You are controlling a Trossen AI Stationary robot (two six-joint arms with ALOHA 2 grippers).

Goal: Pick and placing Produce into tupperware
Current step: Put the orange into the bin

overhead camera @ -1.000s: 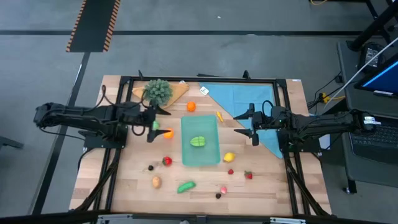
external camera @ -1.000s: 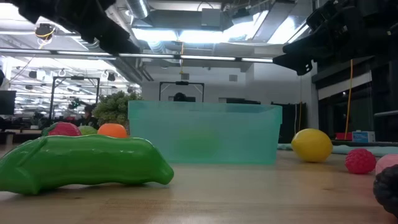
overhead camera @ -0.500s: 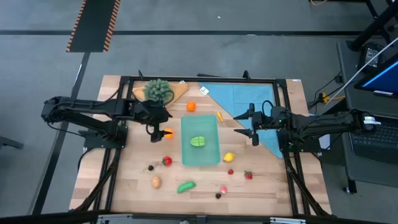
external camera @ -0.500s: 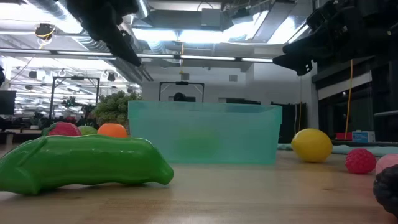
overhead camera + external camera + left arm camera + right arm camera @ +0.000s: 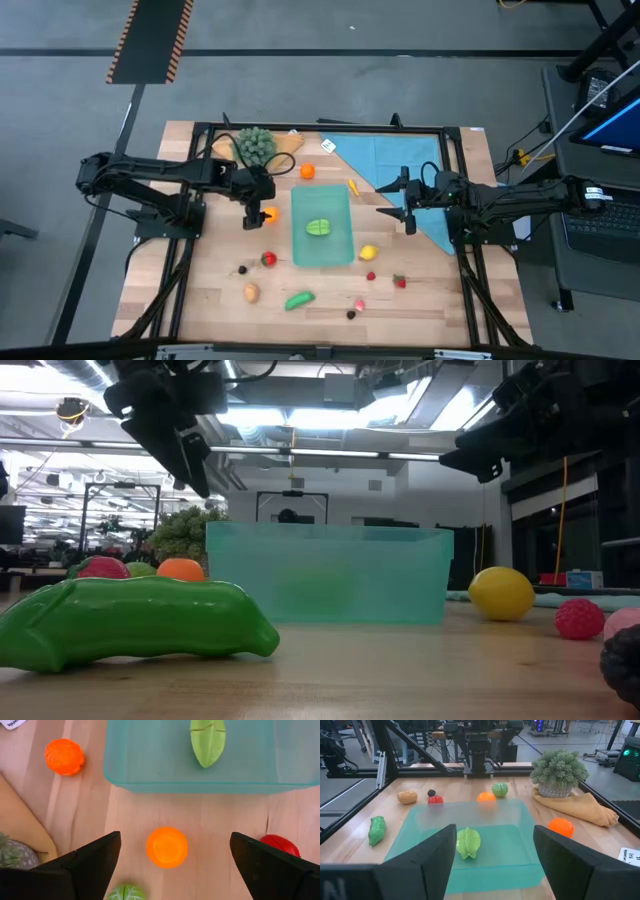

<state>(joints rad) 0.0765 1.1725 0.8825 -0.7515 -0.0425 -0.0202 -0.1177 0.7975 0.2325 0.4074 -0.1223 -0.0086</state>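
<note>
The teal tupperware (image 5: 322, 227) stands mid-table with a green leaf-shaped piece (image 5: 207, 739) lying on its floor. Loose produce rests on the wood around it. An orange ball (image 5: 166, 847) lies just left of the tupperware, with a green round piece (image 5: 125, 892) beside it. My left gripper (image 5: 258, 208) hangs over the ball, slanting steeply down and open; its fingers stand on either side of the ball, above it. My right gripper (image 5: 385, 198) waits open, about level, at the tupperware's right, clear of it (image 5: 470, 845).
A leafy bunch (image 5: 253, 145) and a tan cloth (image 5: 285, 148) lie at the far left, a mandarin (image 5: 307, 171) beside them, and a blue cloth (image 5: 400, 160) at the far right. A green pod (image 5: 299, 299), lemon (image 5: 368, 253), red piece (image 5: 268, 259) and other small produce lie nearer.
My left gripper has tipped from nearly level to steeply downward and sunk a little, coming over the orange ball. Its fingers stay open. The produce and the tupperware have kept their places.
</note>
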